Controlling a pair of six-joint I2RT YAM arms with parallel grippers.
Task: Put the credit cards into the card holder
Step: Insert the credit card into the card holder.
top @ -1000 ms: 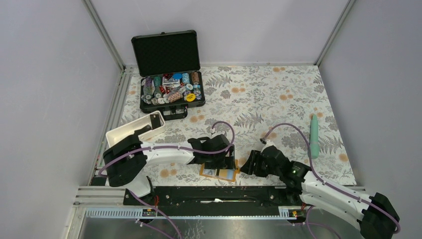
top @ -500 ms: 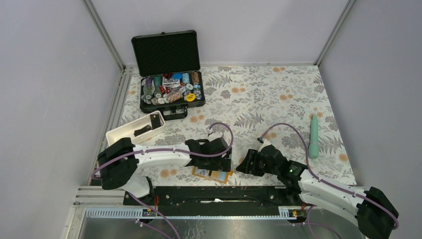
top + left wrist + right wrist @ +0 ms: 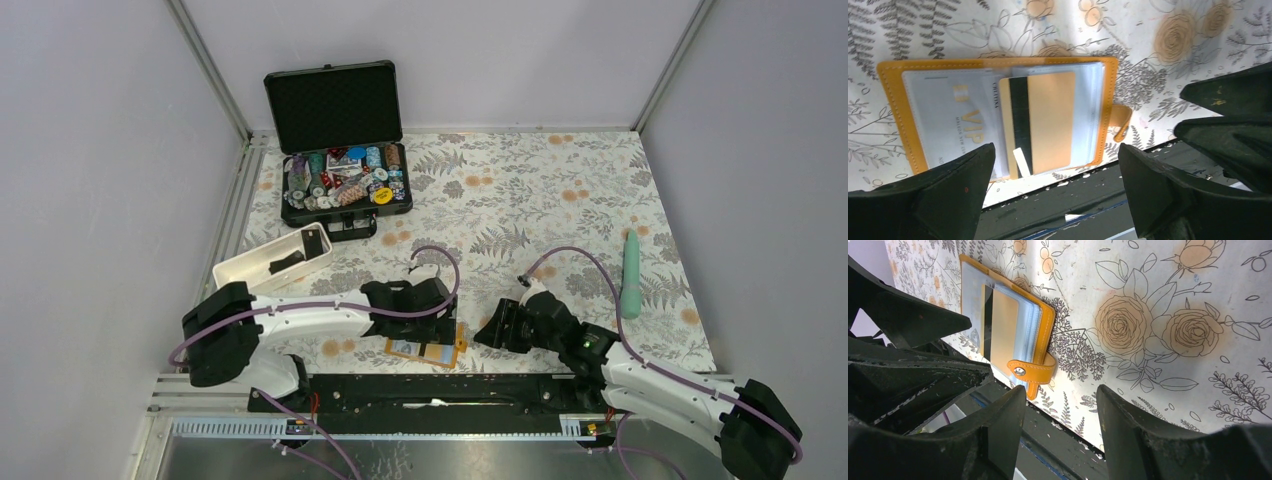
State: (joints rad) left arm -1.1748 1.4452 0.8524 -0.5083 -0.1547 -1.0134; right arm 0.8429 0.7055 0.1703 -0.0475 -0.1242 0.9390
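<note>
The orange card holder [image 3: 420,351] lies open on the floral cloth at the front edge. In the left wrist view [image 3: 893,100] a pale VIP card [image 3: 955,117] sits in its left sleeve. A tan card with a black stripe [image 3: 1048,120] lies over the right sleeves; whether it is inside one I cannot tell. The snap tab [image 3: 1030,372] hangs off the right side. My left gripper [image 3: 1055,150] is open and empty just above the holder. My right gripper [image 3: 1060,392] is open and empty right of the tab, apart from it. No black card shows by the holder.
A white tray [image 3: 245,268] with dark items stands at the left. An open black case [image 3: 335,100] of poker chips is at the back left. A green tool [image 3: 631,272] lies at the right. A black rail [image 3: 430,388] runs along the front edge, close to the holder.
My left gripper has drawn back to the left, uncovering more of the holder. The holder has shifted slightly left. My right gripper has edged a little left.
</note>
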